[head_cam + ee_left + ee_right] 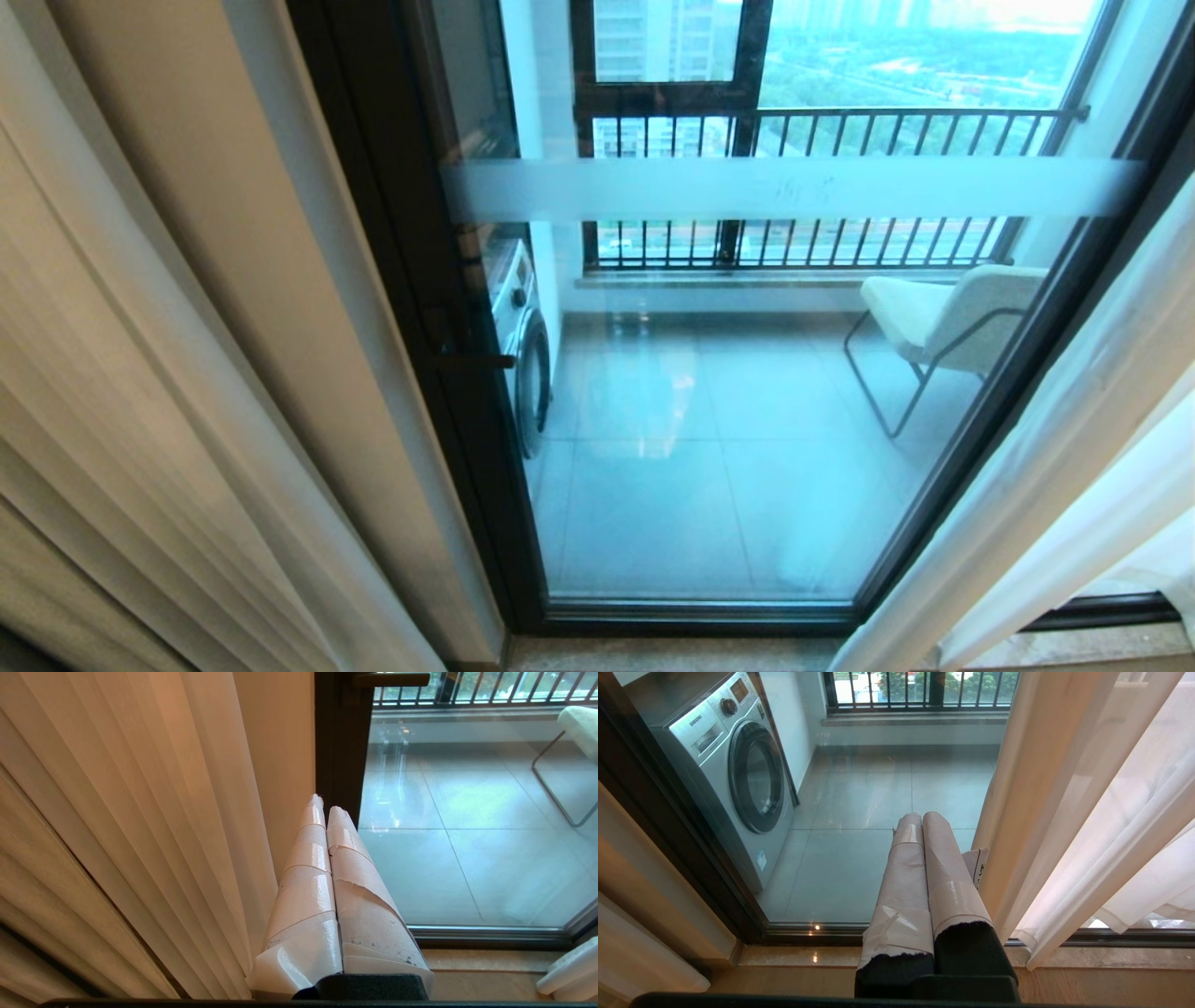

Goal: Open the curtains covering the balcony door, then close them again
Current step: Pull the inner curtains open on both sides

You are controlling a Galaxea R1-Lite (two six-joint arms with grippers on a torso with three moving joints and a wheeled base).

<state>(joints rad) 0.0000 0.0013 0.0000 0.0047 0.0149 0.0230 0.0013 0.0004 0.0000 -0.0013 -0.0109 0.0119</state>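
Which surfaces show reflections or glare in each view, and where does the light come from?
Head view: daylight comes through the balcony door, with pale reflections on its glass. Left wrist view: streaky reflections on the glass; warm glow on the curtains. Right wrist view: bright specks on the sill; backlit sheer fabric.

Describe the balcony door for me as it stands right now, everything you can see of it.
The balcony door is a tall clear glass panel in a dark brown-black metal frame, uncovered, with a frosted white band across it and a dark handle on its left stile. Sheer white curtains hang gathered at its right, beige drapes at its left.
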